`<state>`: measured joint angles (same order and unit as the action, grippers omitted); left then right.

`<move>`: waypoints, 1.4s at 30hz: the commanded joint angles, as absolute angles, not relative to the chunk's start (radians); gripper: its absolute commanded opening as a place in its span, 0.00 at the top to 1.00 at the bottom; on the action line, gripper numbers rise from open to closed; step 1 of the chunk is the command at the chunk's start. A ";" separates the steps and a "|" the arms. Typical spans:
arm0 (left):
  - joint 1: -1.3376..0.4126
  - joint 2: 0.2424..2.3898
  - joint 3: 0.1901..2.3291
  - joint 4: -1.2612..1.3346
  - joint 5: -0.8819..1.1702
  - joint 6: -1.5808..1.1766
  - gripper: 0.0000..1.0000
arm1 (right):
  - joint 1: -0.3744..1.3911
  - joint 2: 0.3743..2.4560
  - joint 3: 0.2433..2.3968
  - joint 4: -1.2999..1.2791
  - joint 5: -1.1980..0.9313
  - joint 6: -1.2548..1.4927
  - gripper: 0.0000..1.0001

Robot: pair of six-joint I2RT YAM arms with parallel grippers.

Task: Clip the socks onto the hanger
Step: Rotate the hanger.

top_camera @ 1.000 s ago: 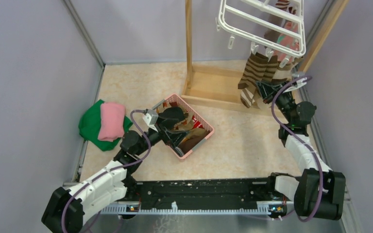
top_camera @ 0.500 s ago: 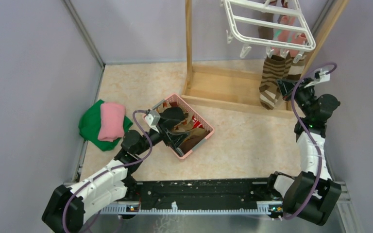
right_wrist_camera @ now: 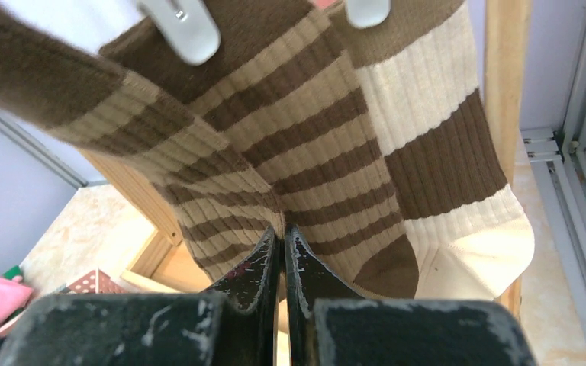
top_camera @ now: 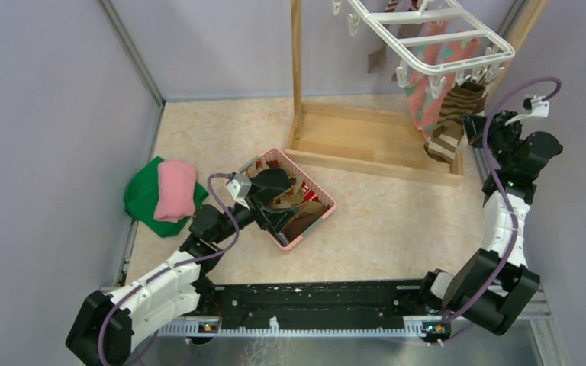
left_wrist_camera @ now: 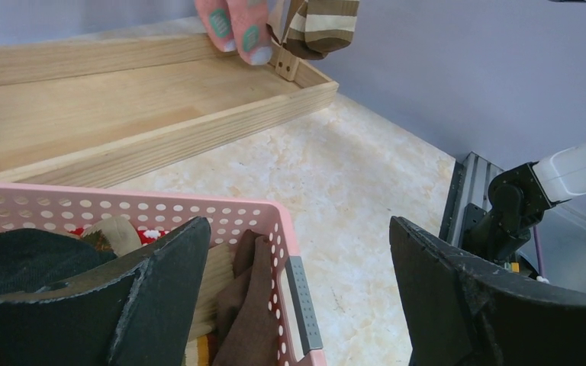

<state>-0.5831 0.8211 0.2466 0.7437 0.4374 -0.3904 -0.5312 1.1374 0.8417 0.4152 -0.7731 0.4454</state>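
Note:
The white grid hanger (top_camera: 435,38) hangs at the top right with clips (right_wrist_camera: 183,27) beneath. Two brown-and-cream striped socks (top_camera: 450,122) and two pink socks (top_camera: 425,99) hang clipped to it. My right gripper (top_camera: 469,126) is shut, its tips (right_wrist_camera: 281,232) pinching a fold low on the narrow-striped sock (right_wrist_camera: 313,152). The wide-striped sock (right_wrist_camera: 442,152) hangs beside it. My left gripper (top_camera: 278,213) stands open over the pink basket (top_camera: 322,200). A brown sock (left_wrist_camera: 252,305) and other socks lie in the basket, below the open left gripper (left_wrist_camera: 297,229).
The wooden stand's base frame (top_camera: 366,145) lies on the floor under the hanger, with its upright post (top_camera: 297,69) at the left. Folded green and pink cloths (top_camera: 160,194) sit at the left wall. The right wall and rail are close to my right arm.
My right arm has swung right with the striped sock, and the hanger has turned and shifted right with it. The left arm has stayed still.

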 commanded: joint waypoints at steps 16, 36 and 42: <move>-0.581 0.833 0.215 0.859 0.467 -0.390 0.08 | -0.541 1.409 1.137 0.367 -0.708 0.481 1.00; -0.582 0.844 0.216 0.915 0.502 -0.413 0.08 | -0.505 1.154 0.912 0.321 -0.804 0.448 1.00; -0.582 0.840 0.218 0.916 0.503 -0.419 0.08 | -0.506 1.170 0.965 0.287 -0.723 0.469 1.00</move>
<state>-0.5831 0.8593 0.2203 0.8536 0.4831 -0.4133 -0.5106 1.1751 0.9104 0.2890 -0.7856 0.4545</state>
